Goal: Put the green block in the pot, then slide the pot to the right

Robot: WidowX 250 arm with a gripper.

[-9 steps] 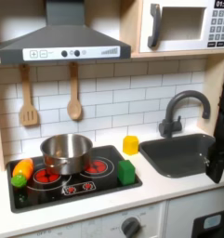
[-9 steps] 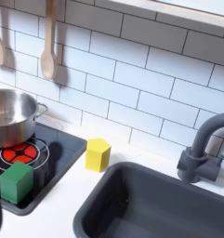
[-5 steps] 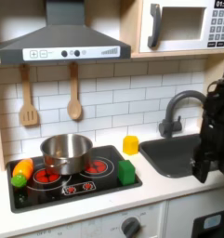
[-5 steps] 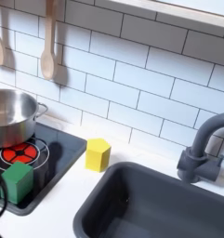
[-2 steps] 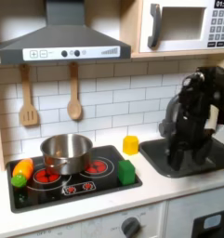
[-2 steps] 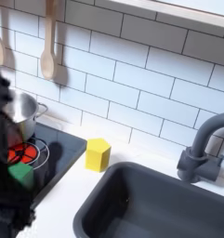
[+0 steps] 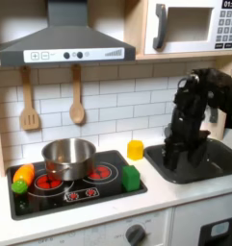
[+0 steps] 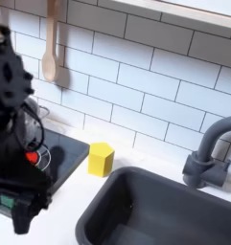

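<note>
In the first exterior view, the green block (image 7: 131, 177) is sitting on the black stovetop (image 7: 79, 192), well left of the hand (image 7: 174, 165) hanging over the sink (image 7: 219, 161); whether its fingers are apart is unclear. The pot (image 7: 69, 158) is resting behind the block. White tile (image 7: 117, 101) is backing the tabletop (image 7: 170, 194).

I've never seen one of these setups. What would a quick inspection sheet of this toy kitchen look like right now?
Surface: white counter with a black stovetop and a dark sink.
Job's things: green block on the stovetop's right edge in the first exterior view; silver pot at the back, between the two large burners, block not in it.
Clutter: yellow block beside the sink; orange-and-green toy vegetable at the stovetop's left edge.
Grippers: gripper hangs over the sink's left part; open or shut cannot be told.
Cables: black loop at the robot arm.
Surroundings: tiled wall, two wooden utensils, range hood, microwave, faucet.
</note>
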